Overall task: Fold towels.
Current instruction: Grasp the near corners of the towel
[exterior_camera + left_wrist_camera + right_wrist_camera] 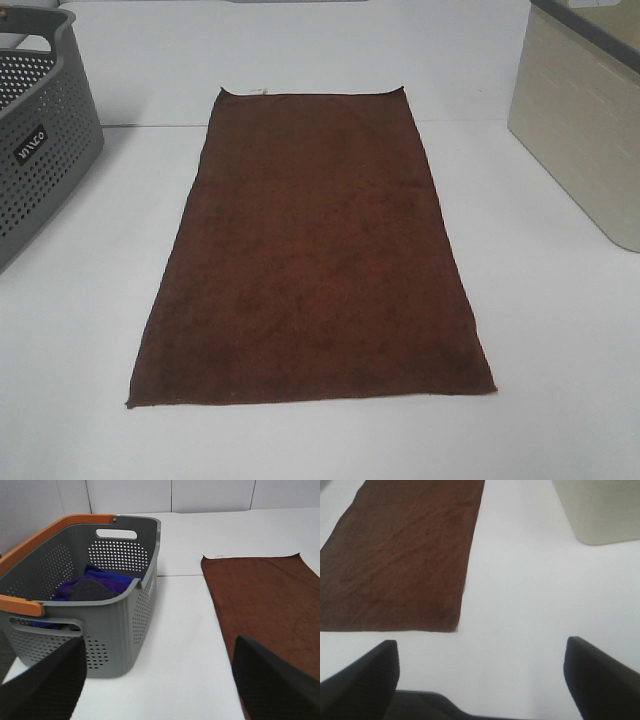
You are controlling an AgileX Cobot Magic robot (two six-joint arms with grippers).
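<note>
A dark reddish-brown towel (312, 255) lies flat and spread out lengthwise on the white table, with a small white tag (256, 91) at its far short edge. It also shows in the left wrist view (265, 605) and in the right wrist view (405, 550). Neither arm shows in the exterior high view. My left gripper (160, 685) is open and empty, above bare table between the basket and the towel. My right gripper (480, 680) is open and empty, over bare table beside the towel's near right corner.
A grey perforated laundry basket (40, 150) with orange handles (55, 530) stands at the left and holds blue and purple cloths (95, 585). A beige bin (590, 130) stands at the right; it also shows in the right wrist view (600, 510).
</note>
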